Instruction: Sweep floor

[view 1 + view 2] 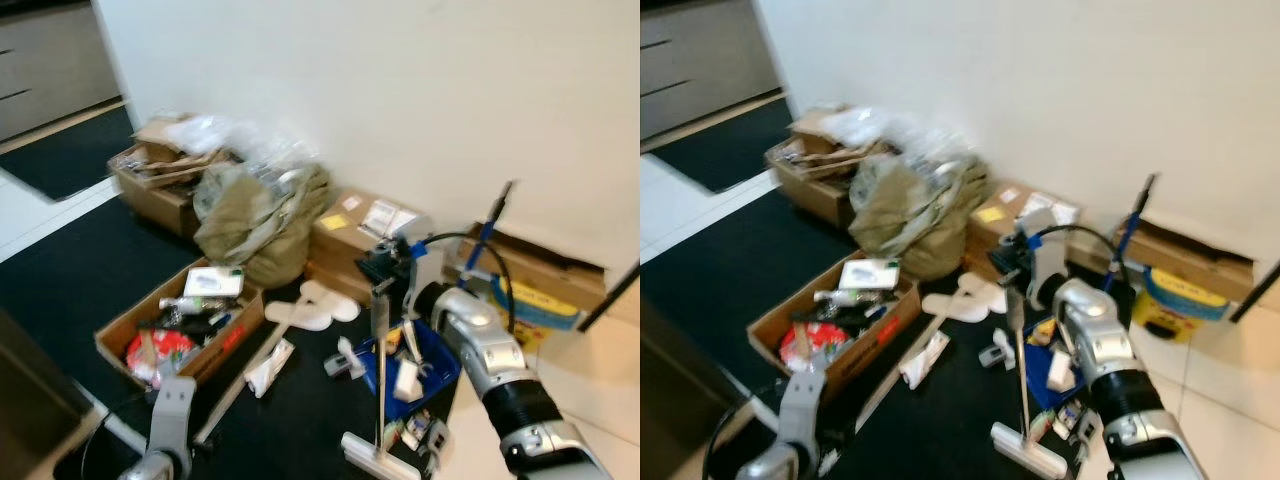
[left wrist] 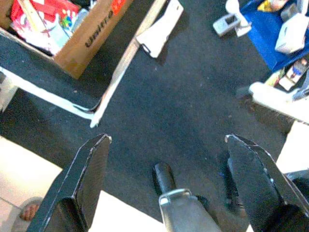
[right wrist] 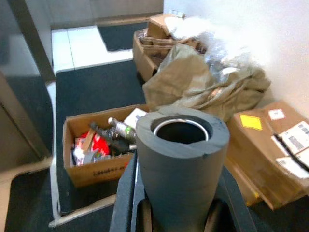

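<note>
My right gripper (image 1: 386,268) is shut on the grey foam top of a sweeper handle (image 3: 179,164), held upright. The thin pole (image 1: 380,365) runs down to a white sweeper head (image 1: 377,456) resting on the dark mat (image 1: 100,270). Down at the lower left, my left arm (image 1: 170,425) hangs low. Its gripper (image 2: 168,141) is open over the mat with nothing between the fingers. Loose litter lies on the mat: a white wrapper (image 1: 269,368), white slipper-shaped pieces (image 1: 312,305) and a small white gadget (image 1: 345,360).
An open cardboard box (image 1: 178,325) of odds and ends sits on the mat. A stuffed khaki bag (image 1: 262,215) and more boxes (image 1: 160,180) line the white wall. A blue tray (image 1: 412,370) of small items lies by the pole. Pale tile floor (image 1: 590,370) is at the right.
</note>
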Available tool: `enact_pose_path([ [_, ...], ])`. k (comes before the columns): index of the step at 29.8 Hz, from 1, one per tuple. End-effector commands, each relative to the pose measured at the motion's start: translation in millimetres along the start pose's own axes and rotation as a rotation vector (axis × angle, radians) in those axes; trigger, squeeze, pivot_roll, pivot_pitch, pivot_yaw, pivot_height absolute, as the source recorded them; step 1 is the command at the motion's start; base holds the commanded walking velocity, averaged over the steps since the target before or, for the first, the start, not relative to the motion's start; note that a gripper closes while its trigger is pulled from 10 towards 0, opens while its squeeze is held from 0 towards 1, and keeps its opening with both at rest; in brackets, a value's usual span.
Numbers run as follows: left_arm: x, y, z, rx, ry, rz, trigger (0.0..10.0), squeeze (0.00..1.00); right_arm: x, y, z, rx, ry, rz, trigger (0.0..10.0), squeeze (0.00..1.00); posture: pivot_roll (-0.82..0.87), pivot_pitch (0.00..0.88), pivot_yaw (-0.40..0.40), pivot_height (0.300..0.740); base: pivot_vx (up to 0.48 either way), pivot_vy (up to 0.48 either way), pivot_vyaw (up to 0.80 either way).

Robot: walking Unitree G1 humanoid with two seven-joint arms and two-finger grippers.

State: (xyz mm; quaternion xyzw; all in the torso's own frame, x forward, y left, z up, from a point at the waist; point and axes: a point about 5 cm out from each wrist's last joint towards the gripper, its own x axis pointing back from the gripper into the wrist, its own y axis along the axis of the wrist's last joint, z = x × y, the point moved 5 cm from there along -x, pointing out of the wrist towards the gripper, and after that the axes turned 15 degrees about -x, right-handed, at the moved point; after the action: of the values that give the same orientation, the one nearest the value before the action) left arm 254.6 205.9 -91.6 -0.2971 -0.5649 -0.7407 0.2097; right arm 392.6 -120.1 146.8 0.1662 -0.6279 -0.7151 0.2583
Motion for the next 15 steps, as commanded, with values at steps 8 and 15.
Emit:
enact_pose_path([
  [8, 1.5, -6.0, 0.0, 0.004, 0.005, 0.018, 10.0, 0.0, 13.1, 24.8, -27.3, -0.058, -0.096, -0.021, 10.0, 0.0, -0.07, 0.072, 0.036, 0.74, 0.0, 0.0, 0.0],
  [15, 2.5, -8.6, 0.3, 0.004, 0.002, 0.022, 10.0, 0.0, 25.4, 48.1, -59.5, -0.027, -0.255, -0.074, 10.0, 0.0, -0.07, 0.082, 0.035, 0.74, 0.0, -0.137, 0.0],
])
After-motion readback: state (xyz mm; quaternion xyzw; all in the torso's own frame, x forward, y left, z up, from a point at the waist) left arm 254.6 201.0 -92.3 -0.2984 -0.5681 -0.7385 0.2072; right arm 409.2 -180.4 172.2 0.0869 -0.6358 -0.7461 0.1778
